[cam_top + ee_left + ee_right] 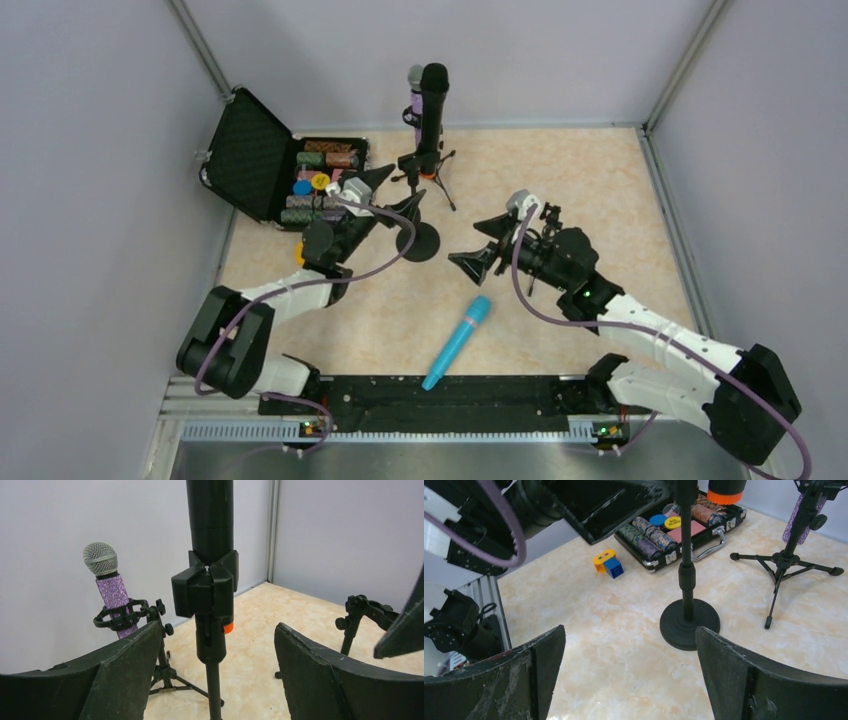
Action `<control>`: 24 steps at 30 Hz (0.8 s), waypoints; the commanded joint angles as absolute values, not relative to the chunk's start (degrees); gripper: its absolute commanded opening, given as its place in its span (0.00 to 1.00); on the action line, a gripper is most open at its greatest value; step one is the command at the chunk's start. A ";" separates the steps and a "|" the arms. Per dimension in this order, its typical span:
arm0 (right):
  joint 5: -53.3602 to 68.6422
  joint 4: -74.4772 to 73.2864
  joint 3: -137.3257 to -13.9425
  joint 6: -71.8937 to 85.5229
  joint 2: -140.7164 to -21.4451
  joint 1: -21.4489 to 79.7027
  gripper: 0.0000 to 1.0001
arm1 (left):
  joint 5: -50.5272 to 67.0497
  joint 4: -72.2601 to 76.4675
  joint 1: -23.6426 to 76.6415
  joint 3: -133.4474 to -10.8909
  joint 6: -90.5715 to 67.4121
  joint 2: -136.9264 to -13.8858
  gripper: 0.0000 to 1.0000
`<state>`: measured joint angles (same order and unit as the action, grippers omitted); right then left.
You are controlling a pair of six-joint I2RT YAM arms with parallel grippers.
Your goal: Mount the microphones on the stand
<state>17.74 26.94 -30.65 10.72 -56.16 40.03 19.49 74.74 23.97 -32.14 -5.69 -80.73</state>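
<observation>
Standing upright at the upper middle of the top view, the matte black microphone with an orange end (434,95) is clamped in the clip of a straight black stand on a round base (419,243). Just behind it to the left, the glittery purple microphone with a silver mesh head (112,587) sits in the ring holder of a black tripod stand (785,560). The light-blue stick microphone (458,340) lies on the beige marbled surface (580,170) at lower centre. It is well apart from both stands, with its wider end pointing up and right. The left gripper (405,187) hovers just beside the pole of the round-base stand, its fingers (125,675) spread wide and holding nothing. The right gripper (463,244), to the right of the round base, faces that stand with its fingers (744,675) also wide apart and empty. An open black case of poker chips (250,150) rests at upper left, with a small yellow and blue block (606,564) near its front.
</observation>
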 commanded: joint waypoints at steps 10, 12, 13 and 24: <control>19.07 9.70 -48.48 17.77 -59.94 34.01 0.99 | 19.19 40.81 23.81 -31.78 -3.45 -62.00 0.99; 18.79 8.54 -49.19 20.04 -59.21 31.44 0.99 | 20.57 34.04 23.82 -32.83 -2.46 -59.99 0.99; 18.69 7.02 -49.82 21.49 -59.12 29.71 0.99 | 21.48 31.60 23.82 -33.20 -1.71 -58.61 0.99; -5.79 -21.69 -61.63 19.04 -58.76 19.62 0.99 | 24.15 22.43 23.90 -30.10 -0.44 -49.39 0.99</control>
<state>8.34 -9.65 -55.86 21.06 -60.38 20.29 22.41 24.29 23.99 -30.96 -1.30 -51.90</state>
